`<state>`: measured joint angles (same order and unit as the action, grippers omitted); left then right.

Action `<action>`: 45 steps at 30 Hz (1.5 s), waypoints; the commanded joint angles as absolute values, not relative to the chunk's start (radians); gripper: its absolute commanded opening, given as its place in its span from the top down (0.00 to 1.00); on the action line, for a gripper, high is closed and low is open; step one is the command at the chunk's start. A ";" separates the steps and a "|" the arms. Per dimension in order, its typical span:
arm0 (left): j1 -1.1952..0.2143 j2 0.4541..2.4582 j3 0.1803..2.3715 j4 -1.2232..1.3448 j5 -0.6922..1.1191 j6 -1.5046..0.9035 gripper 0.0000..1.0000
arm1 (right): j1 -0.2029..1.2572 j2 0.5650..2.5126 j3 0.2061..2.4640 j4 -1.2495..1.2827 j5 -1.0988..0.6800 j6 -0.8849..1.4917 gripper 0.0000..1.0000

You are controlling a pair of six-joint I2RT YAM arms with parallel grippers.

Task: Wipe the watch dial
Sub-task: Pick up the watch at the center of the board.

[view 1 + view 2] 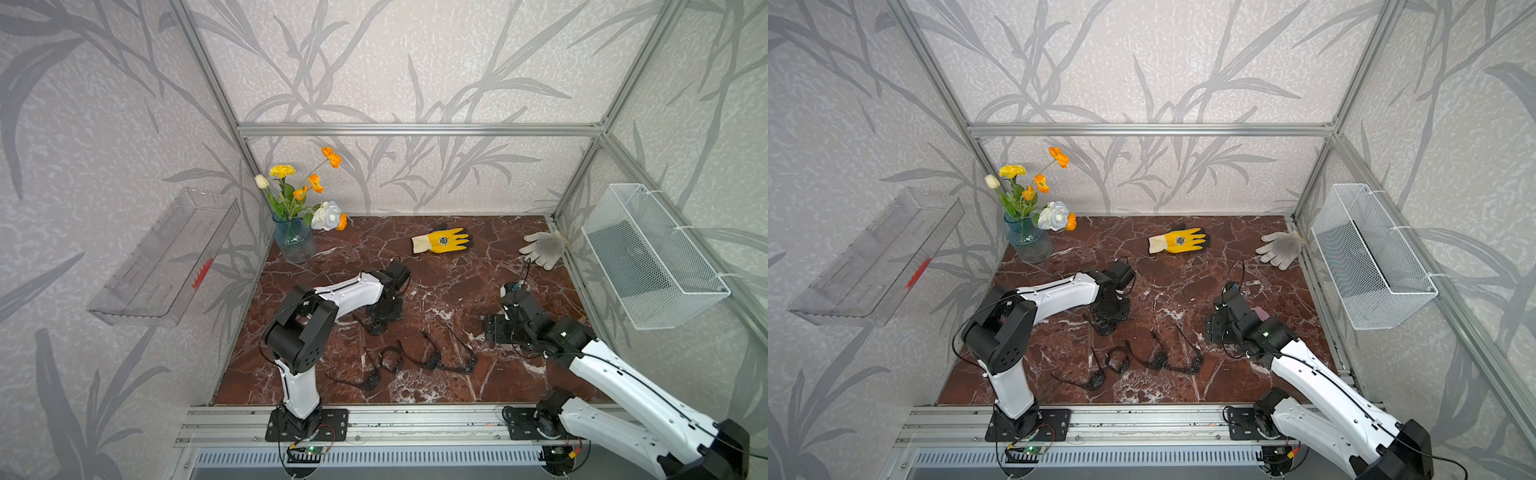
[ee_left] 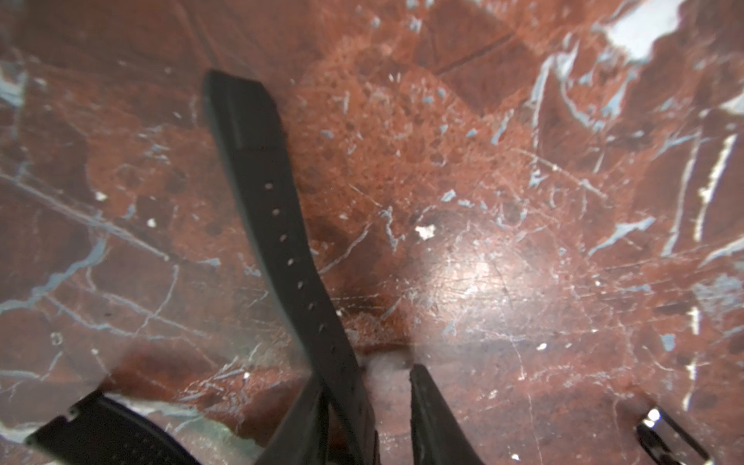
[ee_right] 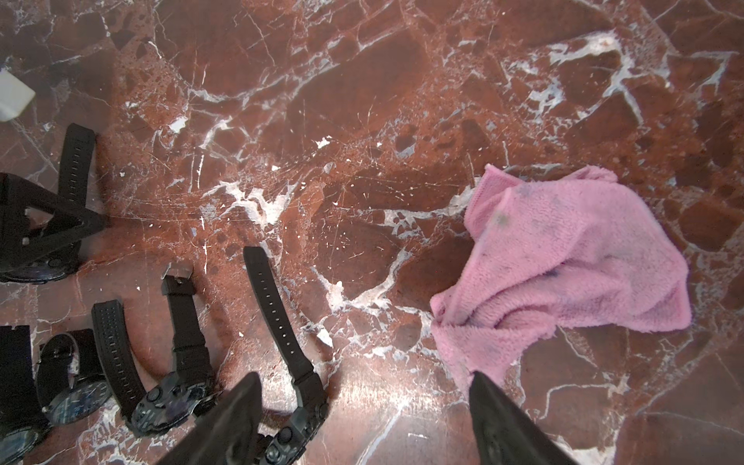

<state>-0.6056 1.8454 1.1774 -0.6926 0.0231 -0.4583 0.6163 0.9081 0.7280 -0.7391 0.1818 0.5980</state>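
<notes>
Red-brown marble tabletop (image 1: 457, 286), leaf-patterned walls all round, and it's a crowded floor. The left claw (image 2: 368, 378) is down over the watch (image 1: 377, 326) in mid-table. Its fingers are a little apart, and the holed strap (image 2: 282, 241) runs up between them, lying against one finger and clear of the other. The dial is mostly hidden beneath that claw.

The right claw (image 3: 364, 376) hovers with fingers spread wide, gripping nothing. The pink cloth (image 3: 563, 257) lies crumpled on the marble, its near corner right at one fingertip.

Between the arms, four other watches (image 3: 169, 402) sprawl in a loose row, the end one nearest the right claw. So that's five watches and one cloth.

Along the back there's one vase of flowers (image 1: 294, 239), one yellow glove (image 1: 442, 240) and one grey glove (image 1: 544, 247). One clear shelf (image 1: 166, 262) hangs on one side wall, one wire basket (image 1: 652, 257) on the other.
</notes>
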 commanded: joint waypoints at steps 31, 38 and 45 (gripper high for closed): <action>-0.573 1.492 1.090 -0.424 0.015 -0.575 1.00 | 0.412 0.846 0.629 -0.762 0.118 0.694 0.24; -0.508 1.313 0.954 -0.110 0.196 -0.726 1.00 | 0.380 0.835 0.526 -0.700 0.092 0.765 0.24; -0.503 1.267 0.870 0.098 0.436 -0.913 1.00 | 0.380 0.886 0.444 -0.572 0.072 0.762 0.32</action>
<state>-0.5045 1.2903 0.9016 -0.0677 0.2852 -0.7902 0.3840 0.8822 0.4683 -0.6506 0.0841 0.7513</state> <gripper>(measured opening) 0.062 0.699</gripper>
